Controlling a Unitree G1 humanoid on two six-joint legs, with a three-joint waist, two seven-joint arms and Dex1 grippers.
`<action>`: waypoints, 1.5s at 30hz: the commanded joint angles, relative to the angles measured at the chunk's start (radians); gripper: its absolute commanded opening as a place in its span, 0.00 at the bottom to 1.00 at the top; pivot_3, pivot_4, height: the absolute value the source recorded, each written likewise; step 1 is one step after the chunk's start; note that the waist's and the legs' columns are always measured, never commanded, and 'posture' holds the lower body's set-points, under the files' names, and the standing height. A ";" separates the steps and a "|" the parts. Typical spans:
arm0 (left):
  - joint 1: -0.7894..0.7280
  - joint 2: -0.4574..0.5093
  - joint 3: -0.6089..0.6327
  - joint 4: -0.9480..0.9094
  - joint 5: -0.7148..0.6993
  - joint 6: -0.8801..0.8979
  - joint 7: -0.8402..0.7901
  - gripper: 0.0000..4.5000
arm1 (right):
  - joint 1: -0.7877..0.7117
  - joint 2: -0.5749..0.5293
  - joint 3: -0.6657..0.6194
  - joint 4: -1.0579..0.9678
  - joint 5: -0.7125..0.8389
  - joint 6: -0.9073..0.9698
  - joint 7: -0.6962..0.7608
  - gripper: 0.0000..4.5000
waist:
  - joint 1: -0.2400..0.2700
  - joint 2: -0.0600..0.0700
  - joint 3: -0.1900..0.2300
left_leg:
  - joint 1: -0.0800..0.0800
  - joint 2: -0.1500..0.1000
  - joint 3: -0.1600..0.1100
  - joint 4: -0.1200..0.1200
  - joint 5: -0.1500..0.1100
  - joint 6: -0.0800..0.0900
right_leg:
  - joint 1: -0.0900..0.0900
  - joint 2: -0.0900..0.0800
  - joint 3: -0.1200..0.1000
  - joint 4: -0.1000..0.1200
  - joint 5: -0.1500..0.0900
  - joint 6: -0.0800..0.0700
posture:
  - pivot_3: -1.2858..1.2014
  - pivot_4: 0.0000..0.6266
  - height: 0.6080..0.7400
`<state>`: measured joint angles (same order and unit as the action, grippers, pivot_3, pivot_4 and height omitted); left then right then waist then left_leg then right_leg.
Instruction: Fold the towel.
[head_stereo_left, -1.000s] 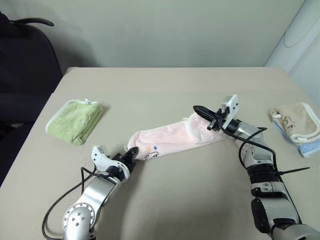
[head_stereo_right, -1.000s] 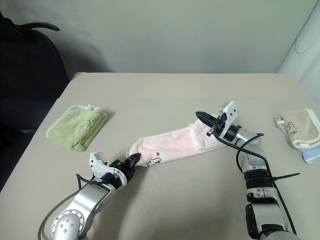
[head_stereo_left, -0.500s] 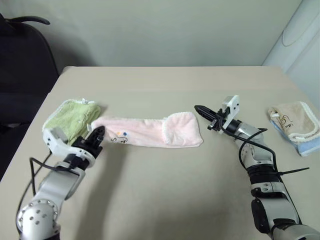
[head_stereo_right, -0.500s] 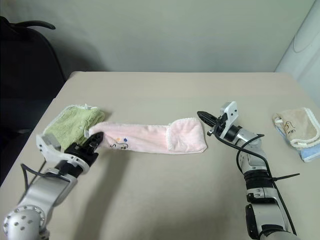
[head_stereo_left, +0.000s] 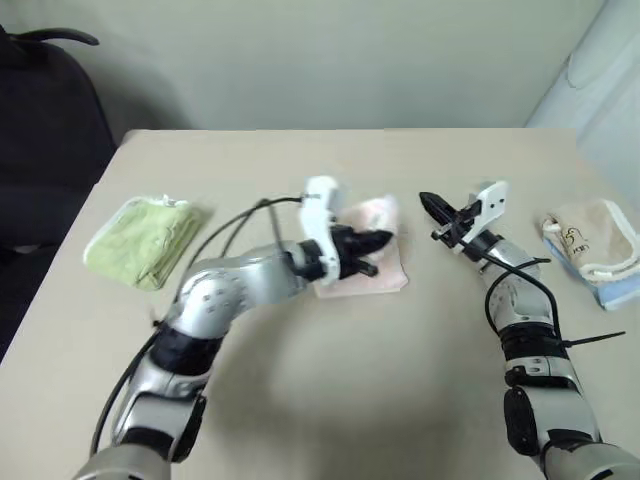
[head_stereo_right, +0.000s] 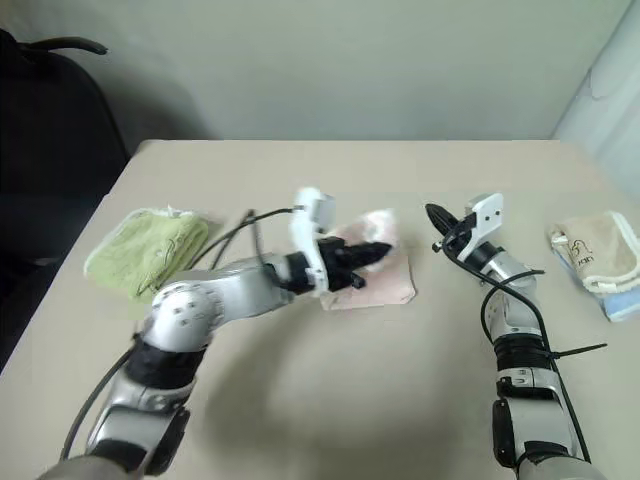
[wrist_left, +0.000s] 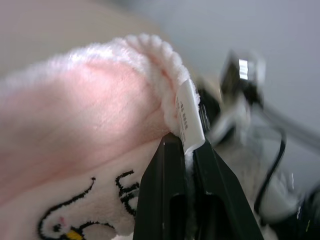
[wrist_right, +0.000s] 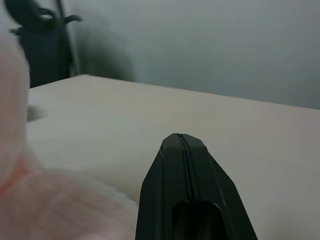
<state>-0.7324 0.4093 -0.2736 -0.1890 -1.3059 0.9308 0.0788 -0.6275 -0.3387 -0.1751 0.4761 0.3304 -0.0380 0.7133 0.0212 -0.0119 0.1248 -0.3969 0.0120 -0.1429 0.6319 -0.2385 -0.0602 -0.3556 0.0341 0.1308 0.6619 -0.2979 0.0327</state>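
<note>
Towel (wrist_left: 90, 115) (partly hidden) in left hand (wrist_left: 186, 150).

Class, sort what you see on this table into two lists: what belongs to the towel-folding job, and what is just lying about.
Belongs to the job:
- pink towel
- left gripper, shut on the towel's edge
- right gripper, shut, holding nothing

Just lying about:
- green towel, on the robot's left
- beige towel with blue cloth, on its right

A folded light green towel (head_stereo_left: 148, 237) lies near the table's (head_stereo_left: 330, 400) left edge; a beige towel (head_stereo_left: 597, 240) on blue cloth (head_stereo_left: 618, 295) sits far right; a dark chair (head_stereo_left: 45, 120) stands beyond the left corner
</note>
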 joint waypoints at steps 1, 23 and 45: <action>-0.090 -0.052 -0.115 0.147 0.214 0.040 -0.125 0.01 | 0.030 -0.019 -0.039 -0.084 0.010 -0.020 -0.045 0.00 | 0.000 0.000 0.000 | 0.000 0.000 0.000 0.000 0.000 0.000 | -0.001 0.000 0.001 0.000 0.000 0.000 | 0.52 0.24 1.00; 0.154 -0.034 0.273 -0.038 0.550 -0.128 -0.351 0.79 | 0.142 -0.119 0.020 -0.363 0.095 0.226 0.098 0.00 | -0.008 0.000 0.000 | -0.003 0.001 0.007 0.001 0.002 0.003 | -0.006 0.000 0.007 0.001 0.000 0.004 | 0.52 0.24 1.00; 0.284 -0.091 0.083 0.243 0.929 -0.415 -0.589 0.15 | 0.140 -0.028 0.246 -0.039 -0.089 0.158 0.139 0.00 | -0.006 -0.002 -0.014 | 0.015 0.001 0.003 0.002 -0.009 0.021 | 0.015 -0.004 0.006 -0.004 0.001 0.006 | 0.52 0.24 1.00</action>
<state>-0.4845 0.3213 -0.2609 0.1024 -0.3424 0.5111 -0.5025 -0.5221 -0.3360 0.0898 0.4611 0.2612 0.1238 0.8568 0.0149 -0.0141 0.1108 -0.3817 0.0127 -0.1400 0.6334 -0.2478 -0.0390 -0.3405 0.0300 0.1367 0.6573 -0.2970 0.0382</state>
